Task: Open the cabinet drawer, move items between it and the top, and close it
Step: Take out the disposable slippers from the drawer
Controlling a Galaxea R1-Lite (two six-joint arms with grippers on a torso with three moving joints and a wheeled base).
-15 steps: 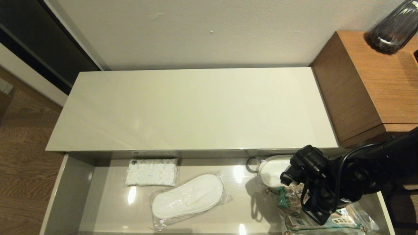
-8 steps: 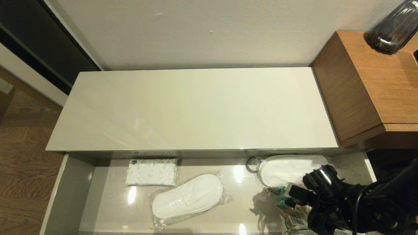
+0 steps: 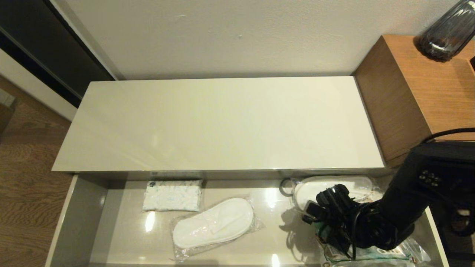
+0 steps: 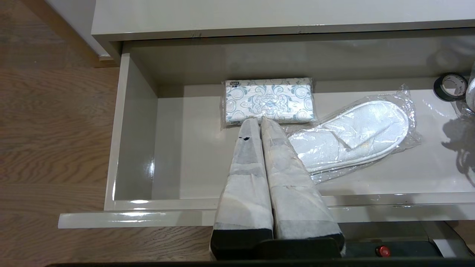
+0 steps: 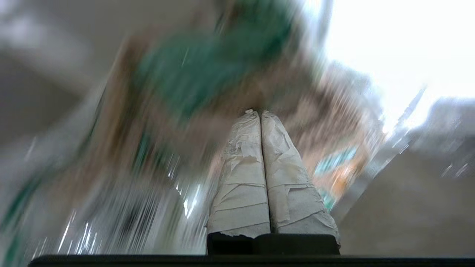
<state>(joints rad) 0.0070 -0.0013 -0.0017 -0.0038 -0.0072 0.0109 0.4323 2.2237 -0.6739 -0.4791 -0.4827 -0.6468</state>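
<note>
While the wide, shallow, glossy beige-grey cabinet drawer (image 3: 79, 222) stands pulled out below the long, glossy cream-beige top (image 3: 222, 122) of the low cabinet, two pairs of flat white slippers in crinkly clear bags are seen inside it. One bagged pair (image 3: 213, 227) lies near the drawer's middle, just beside a small white patterned packet (image 3: 173, 195); the other bagged pair (image 3: 326, 189) lies toward the right end, against the drawer's back, beside a dark ring of tape (image 3: 284, 187). The right pincer (image 5: 256, 112) is held low over the right end of the drawer, its two taped fingers pressed together with nothing between them, above a brown-and-green printed bag (image 3: 371, 256). The left pincer (image 4: 256, 120) is likewise pressed together and empty, hanging over the drawer's front edge near the packet.

The bagged slippers are judged light and soft, and the thin film is likely slippery and prone to sliding on the glossy drawer floor. A hold is best taken on a loose fold of film at the bag's edge or across the thin toe end, with the fingers first spread. Nothing fragile is involved, though a pinch on film alone may slip.
</note>
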